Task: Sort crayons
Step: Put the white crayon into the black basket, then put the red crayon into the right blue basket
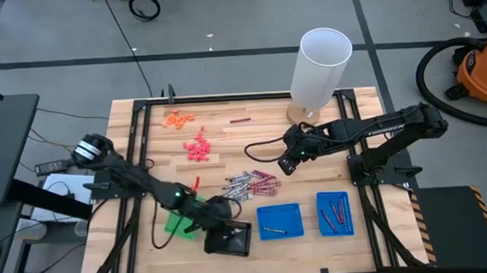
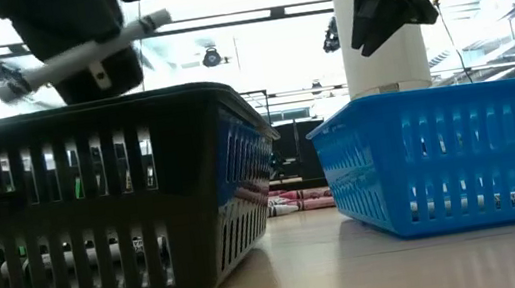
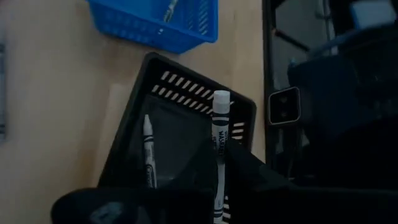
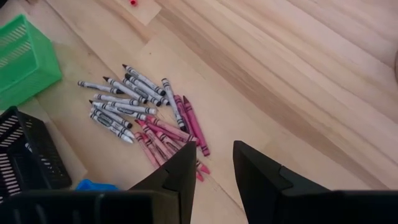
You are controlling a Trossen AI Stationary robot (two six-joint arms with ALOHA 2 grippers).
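A heap of crayons (image 1: pixel 250 184), grey-white and maroon (image 4: pixel 146 115), lies on the wooden table near its middle. My left gripper (image 3: pixel 217 158) hangs over the black tray (image 1: pixel 229 237) at the near edge, shut on a white crayon (image 3: pixel 219 134). Another white crayon (image 3: pixel 148 149) lies flat on that tray's floor. My right gripper (image 4: pixel 214 165) hovers above the right side of the heap, open, with nothing between its fingers. Of two blue trays (image 1: pixel 278 220) (image 1: pixel 334 212), the left holds one crayon, the right a few. My left gripper pinches the white crayon between its two fingers, around its middle (image 2: pixel 88 55). The fingers slant down from the table's left. The crayon sticks out on both sides of the fingers (image 2: pixel 155 22), nearly level, lifted clear above the black tray (image 2: pixel 95 207).
A green tray (image 1: pixel 177 223) stands left of the black one. Pink bits (image 1: pixel 198 148) and orange bits (image 1: pixel 178 118) lie toward the far left. A tall white cylinder (image 1: pixel 321 67) stands at the far edge. One loose maroon crayon (image 1: pixel 240 120) lies near it.
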